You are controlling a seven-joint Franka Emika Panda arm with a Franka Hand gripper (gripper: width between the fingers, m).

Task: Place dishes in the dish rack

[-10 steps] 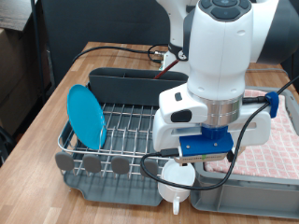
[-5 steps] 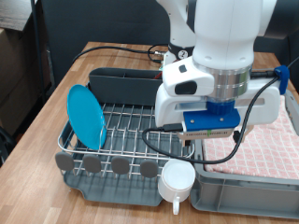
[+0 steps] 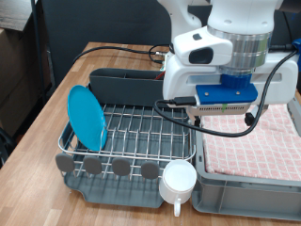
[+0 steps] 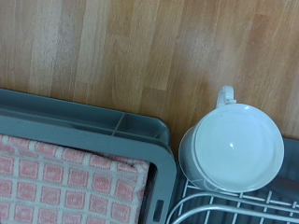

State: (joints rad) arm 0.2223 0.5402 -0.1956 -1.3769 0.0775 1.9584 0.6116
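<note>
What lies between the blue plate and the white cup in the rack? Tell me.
Only bare rack wires: in the exterior view, the plate stands at the rack's left end and the cup sits at its bottom-right corner.

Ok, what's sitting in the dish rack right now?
A light-blue plate stands on edge at the dish rack's end on the exterior view's left. A white cup sits at the corner nearest the camera. The arm hides part of the caddy, so any contents there can't be seen.
</note>
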